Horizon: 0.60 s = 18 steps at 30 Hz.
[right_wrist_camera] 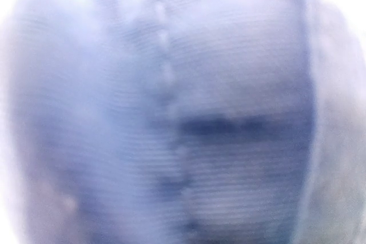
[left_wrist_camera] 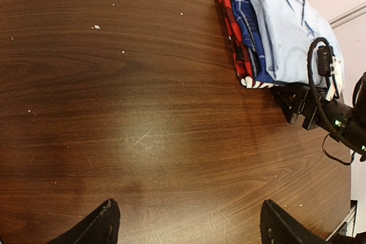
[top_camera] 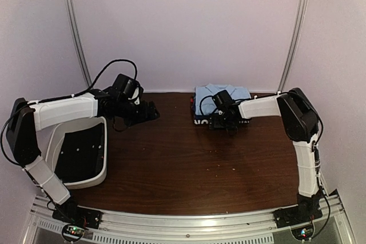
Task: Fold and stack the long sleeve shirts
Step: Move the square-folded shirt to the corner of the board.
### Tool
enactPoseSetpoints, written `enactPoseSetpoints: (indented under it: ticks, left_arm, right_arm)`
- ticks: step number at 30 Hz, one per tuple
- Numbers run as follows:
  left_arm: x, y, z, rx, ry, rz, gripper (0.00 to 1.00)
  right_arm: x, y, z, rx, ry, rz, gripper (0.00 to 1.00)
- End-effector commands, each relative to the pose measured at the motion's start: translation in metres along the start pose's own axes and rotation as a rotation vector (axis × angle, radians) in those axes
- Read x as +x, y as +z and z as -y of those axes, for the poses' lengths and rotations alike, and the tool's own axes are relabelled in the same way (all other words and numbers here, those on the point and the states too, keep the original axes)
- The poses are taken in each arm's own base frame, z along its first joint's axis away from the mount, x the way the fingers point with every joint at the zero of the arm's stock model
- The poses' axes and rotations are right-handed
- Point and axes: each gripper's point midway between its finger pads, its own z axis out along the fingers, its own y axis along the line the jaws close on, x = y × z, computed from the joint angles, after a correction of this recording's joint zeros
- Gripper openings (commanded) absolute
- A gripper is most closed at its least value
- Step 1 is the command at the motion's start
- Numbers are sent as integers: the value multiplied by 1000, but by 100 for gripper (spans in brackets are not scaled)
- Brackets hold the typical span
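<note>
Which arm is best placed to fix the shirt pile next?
Right: the right gripper sits at the shirt stack, camera full of blue cloth. The left gripper hangs open over bare table.

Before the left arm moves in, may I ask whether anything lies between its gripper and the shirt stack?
Nothing visible: only tabletop separates the left gripper from the shirt stack. The right gripper sits at the stack's near edge.

Table [left_wrist_camera: 143,112]: dark wood grain, smooth, soft sheen, fine scratches.
Light blue shirt [left_wrist_camera: 286,32], plaid shirt [left_wrist_camera: 251,38], red/black shirt [left_wrist_camera: 231,21], upper right of frame: matt woven cloth.
Bin [top_camera: 86,184], lower left: glossy white plastic.
</note>
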Motion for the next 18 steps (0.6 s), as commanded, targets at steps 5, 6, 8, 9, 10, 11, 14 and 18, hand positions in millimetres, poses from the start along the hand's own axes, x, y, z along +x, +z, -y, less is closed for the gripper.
enactPoseSetpoints:
  ticks: [5,6,8,9,10,11,14,18]
  left_arm:
    - [-17,-5,12,39,15,37,86]
    - [-18,-5,12,40,14,38,86]
    - [-19,-7,14,45,15,43,86]
    - [-19,-7,14,46,15,43,86]
    - [-19,-8,14,46,15,43,86]
    - [-19,-9,14,47,17,44,86]
    - [-20,-9,15,49,17,47,86]
    - [-25,-12,21,73,22,56,87]
  right_arm:
    - [-9,29,1,-20,-12,-36,90]
    - [-12,31,2,-19,-11,-32,90]
    - [-14,35,6,-6,-13,-40,90]
    - [-15,35,7,-4,-14,-41,90]
    - [-19,34,7,-6,-13,-36,90]
    - [-20,32,7,-7,-15,-37,91]
    - [-28,20,5,-25,-11,-24,94]
    - [-38,-3,1,-56,-5,2,100]
